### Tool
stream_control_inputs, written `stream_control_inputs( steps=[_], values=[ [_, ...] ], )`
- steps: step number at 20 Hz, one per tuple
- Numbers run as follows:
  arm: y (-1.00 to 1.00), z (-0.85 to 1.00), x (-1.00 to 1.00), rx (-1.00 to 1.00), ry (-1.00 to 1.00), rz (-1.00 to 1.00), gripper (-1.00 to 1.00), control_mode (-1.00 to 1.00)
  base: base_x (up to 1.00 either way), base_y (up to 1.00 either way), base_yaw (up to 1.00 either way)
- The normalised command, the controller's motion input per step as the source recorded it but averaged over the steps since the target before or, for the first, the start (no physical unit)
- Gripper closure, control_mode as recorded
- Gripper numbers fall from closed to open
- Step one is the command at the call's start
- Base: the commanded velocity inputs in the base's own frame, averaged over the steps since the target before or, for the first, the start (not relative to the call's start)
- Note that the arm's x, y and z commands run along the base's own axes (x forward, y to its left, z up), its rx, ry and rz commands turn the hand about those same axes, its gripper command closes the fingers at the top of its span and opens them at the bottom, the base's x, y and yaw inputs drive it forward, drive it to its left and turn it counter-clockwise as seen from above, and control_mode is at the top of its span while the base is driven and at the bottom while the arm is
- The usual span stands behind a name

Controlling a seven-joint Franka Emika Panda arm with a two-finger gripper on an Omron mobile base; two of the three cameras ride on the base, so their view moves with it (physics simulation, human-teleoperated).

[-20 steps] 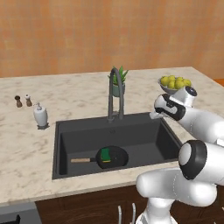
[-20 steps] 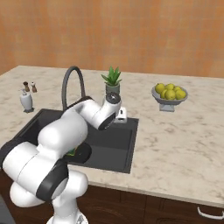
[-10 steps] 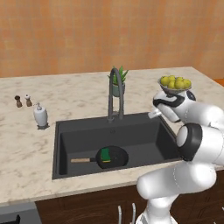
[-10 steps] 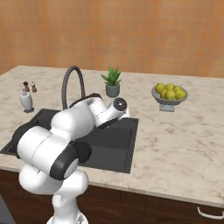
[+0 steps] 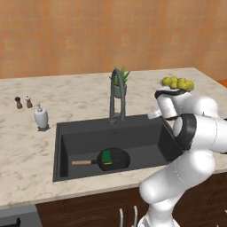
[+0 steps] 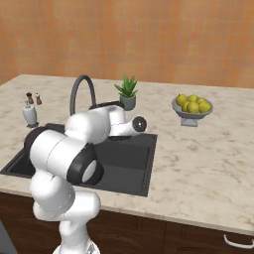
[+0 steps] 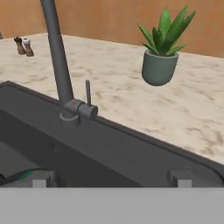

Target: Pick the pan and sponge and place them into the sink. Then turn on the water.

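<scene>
Marble counter (image 5: pixel 80 99) runs wide and pale beneath an orange wall, and the sink (image 5: pixel 150 128), a large dark grey rectangular basin, is set into its middle. An arched dark faucet (image 5: pixel 116 95) rises from the sink's back rim, with a thin upright lever (image 7: pixel 88 92) at its base. On the basin floor lies the pan (image 5: pixel 113 159), round and black, its light wooden handle pointing left; the sponge (image 5: pixel 106 156), small with a green top and yellow edge, rests inside the pan. Bare basin floor stretches to the right of the pan, and the back wall is clear. The gripper (image 7: pixel 109 179) hovers over the sink's far side, facing the faucet base, its fingers spread wide with nothing between them. A potted plant (image 6: pixel 127 93) stands just behind the faucet, a bowl of yellow fruit (image 6: pixel 193 106) well to the right, a soap bottle (image 5: pixel 41 117) and two small shakers (image 5: pixel 23 102) to the left. Compared with a second ago, the elbow has swung further right and higher, while pan and sponge lie unmoved.
</scene>
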Motion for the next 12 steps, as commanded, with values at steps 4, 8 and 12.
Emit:
stream_control_inputs(
  steps=[4,8,12],
  values=[
    [0.08,0.00,0.23,0.00,-0.20,0.08,-1.00,-1.00,0.00,0.00,0.00],
    [0.07,0.00,0.15,0.02,-0.13,0.04,-1.00,-1.00,0.00,0.00,0.00],
    [0.09,0.00,0.24,0.03,-0.07,0.00,-1.00,-1.00,0.00,0.00,0.00]
  ],
)
